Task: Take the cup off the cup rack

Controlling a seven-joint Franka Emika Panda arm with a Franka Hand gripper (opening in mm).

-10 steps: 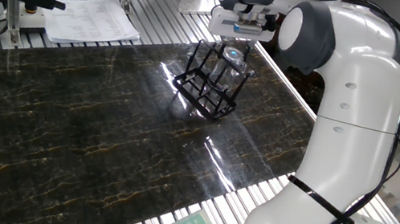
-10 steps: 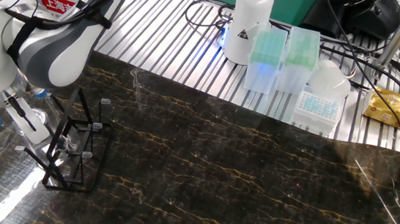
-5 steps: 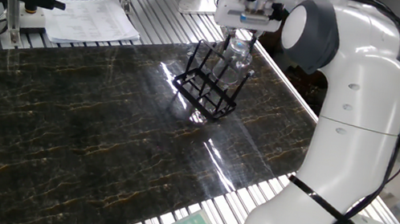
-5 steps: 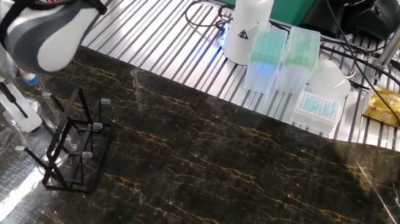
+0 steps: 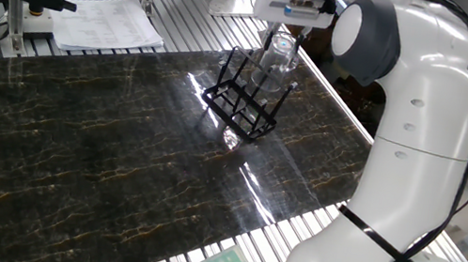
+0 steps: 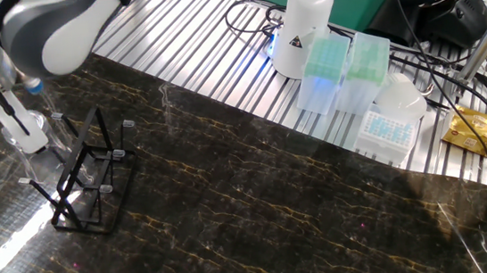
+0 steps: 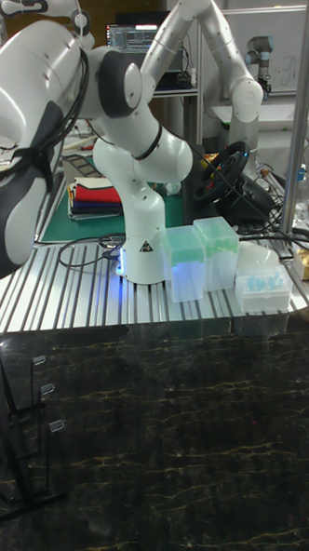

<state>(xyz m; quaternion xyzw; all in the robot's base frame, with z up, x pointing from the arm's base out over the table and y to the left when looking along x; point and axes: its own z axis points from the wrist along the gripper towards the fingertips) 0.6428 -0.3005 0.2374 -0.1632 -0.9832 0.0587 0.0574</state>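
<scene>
Since the earlier frames, your gripper [image 5: 285, 31] has risen, and the cup [image 5: 277, 56] has come up with it from among the pegs. You now see the cup held upside down with its lower part still level with the peg tops of the rack [image 5: 245, 100]. In the other fixed view, the fingers [image 6: 8, 112] are closed onto the outside of the cup [image 6: 29, 135] near its upturned base, one finger on each side. The cup hangs over its place in the rack [image 6: 88, 183]. The rack stands upright on the table [image 5: 79, 143]. In the tall fixed view you see only the edge of the rack [image 7: 22, 440]; gripper and cup are out of frame.
</scene>
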